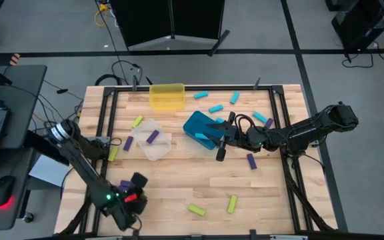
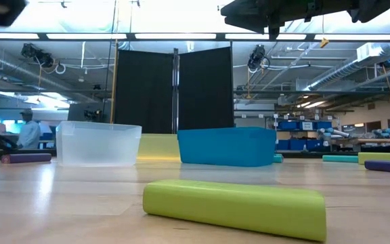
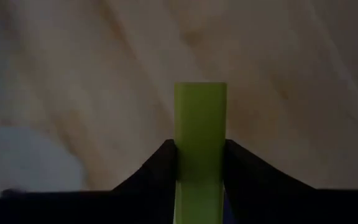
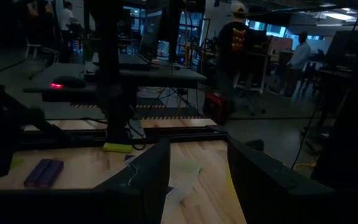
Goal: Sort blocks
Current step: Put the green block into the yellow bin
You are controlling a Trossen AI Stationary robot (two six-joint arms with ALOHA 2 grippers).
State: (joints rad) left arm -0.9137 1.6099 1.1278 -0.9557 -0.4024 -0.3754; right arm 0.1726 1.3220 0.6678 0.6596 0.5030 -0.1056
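The left gripper (image 3: 201, 180) is clamped on a yellow-green oblong block (image 3: 200, 130), held over the wooden table's (image 1: 179, 180) front left part, well in front of the clear plastic bin (image 1: 153, 140). The right gripper (image 1: 224, 137) hangs above the teal bin's (image 1: 199, 128) edge, fingers parted and empty. No writing can be read. Cyan, purple and yellow-green blocks (image 1: 232, 203) lie scattered, with two yellow-green ones at the front middle. The yellow bin (image 1: 167, 95) sits at the far edge.

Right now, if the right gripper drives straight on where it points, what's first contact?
Likely nothing on the table: it points level and would pass over the clear bin, lying between the right gripper's open fingers in its wrist view; depth is hard to judge.
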